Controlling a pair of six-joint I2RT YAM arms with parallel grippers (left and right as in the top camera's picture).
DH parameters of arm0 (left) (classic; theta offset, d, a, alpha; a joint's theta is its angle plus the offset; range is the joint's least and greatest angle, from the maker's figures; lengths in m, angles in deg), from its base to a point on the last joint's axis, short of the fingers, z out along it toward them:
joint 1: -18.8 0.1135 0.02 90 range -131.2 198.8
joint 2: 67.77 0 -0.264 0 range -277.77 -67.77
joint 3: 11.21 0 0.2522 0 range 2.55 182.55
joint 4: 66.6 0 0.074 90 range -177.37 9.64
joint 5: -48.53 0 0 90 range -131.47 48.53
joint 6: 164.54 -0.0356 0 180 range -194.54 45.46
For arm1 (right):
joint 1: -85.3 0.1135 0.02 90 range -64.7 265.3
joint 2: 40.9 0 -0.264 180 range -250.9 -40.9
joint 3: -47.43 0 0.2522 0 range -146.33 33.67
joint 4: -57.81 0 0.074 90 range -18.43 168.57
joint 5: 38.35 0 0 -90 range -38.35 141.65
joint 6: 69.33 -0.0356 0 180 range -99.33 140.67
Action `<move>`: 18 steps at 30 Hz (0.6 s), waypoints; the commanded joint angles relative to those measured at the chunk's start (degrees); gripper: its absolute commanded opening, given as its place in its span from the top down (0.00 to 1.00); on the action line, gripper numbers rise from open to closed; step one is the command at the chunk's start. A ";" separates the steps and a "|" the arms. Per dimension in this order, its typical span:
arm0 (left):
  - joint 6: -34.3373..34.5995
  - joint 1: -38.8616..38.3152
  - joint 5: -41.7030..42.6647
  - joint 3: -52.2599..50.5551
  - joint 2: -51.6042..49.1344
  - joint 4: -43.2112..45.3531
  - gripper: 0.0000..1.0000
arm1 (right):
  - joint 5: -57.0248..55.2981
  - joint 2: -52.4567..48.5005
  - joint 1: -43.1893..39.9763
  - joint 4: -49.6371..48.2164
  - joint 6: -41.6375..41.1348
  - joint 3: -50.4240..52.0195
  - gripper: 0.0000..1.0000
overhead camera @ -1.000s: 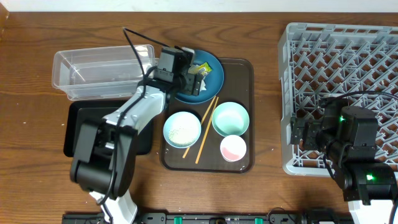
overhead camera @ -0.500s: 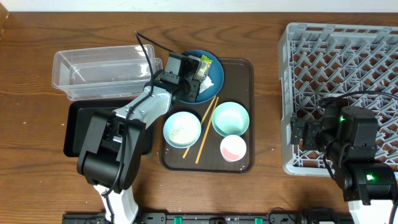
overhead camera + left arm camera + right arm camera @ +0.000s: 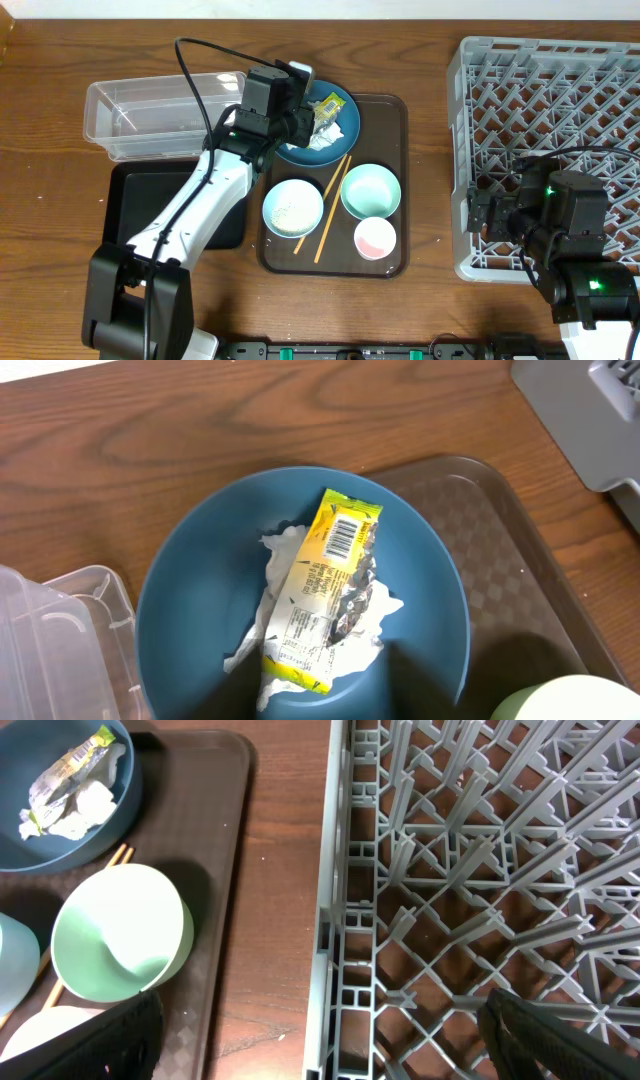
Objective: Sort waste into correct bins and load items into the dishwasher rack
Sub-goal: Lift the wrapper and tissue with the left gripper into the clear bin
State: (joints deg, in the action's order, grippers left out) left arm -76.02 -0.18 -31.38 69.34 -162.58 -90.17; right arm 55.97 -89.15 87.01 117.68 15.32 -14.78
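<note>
The dark blue plate [image 3: 345,120] stands at the back of the brown tray and fills the left wrist view [image 3: 200,590]. The green-and-yellow wrapper [image 3: 322,585] lies on crumpled white tissue [image 3: 372,622] in the plate. My left gripper [image 3: 302,100] hovers over the plate's left part, open and empty, with its fingers dark at the bottom of its wrist view [image 3: 330,700]. The pale bowl [image 3: 292,207] holds rice grains. The mint-green bowl [image 3: 370,190], pink cup [image 3: 375,237] and chopsticks [image 3: 332,203] are on the tray. My right gripper [image 3: 325,1050] is open over the left rim of the grey rack [image 3: 550,150].
The clear tub [image 3: 160,115] stands at the back left, with the black tray [image 3: 135,205] in front of it, partly under my left arm. The brown serving tray [image 3: 395,120] lies between the bins and the rack. Cables trail from the left wrist.
My left arm has swung its elbow outward and the gripper has lifted and shifted slightly back-left over the plate. The wrapper stays on the plate. The right arm has not moved.
</note>
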 commanded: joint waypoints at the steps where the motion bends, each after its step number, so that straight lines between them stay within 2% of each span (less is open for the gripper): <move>1: 0.87 0.26 -0.90 0.59 -2.25 0.11 0.41 | 0.24 0.35 -0.26 0.17 0.24 -0.85 0.01; 7: 0.87 0.26 -0.85 0.59 -7.37 3.58 0.29 | 0.24 0.35 -0.26 0.20 0.24 -0.85 0.01; 18: 0.90 0.24 -0.22 0.59 -17.22 7.72 0.29 | 0.24 0.35 -0.26 0.20 0.24 -0.83 0.01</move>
State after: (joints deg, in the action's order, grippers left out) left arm -75.41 -0.16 -31.52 69.34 -177.70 -82.67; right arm 55.97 -89.15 87.01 117.78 15.32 -14.76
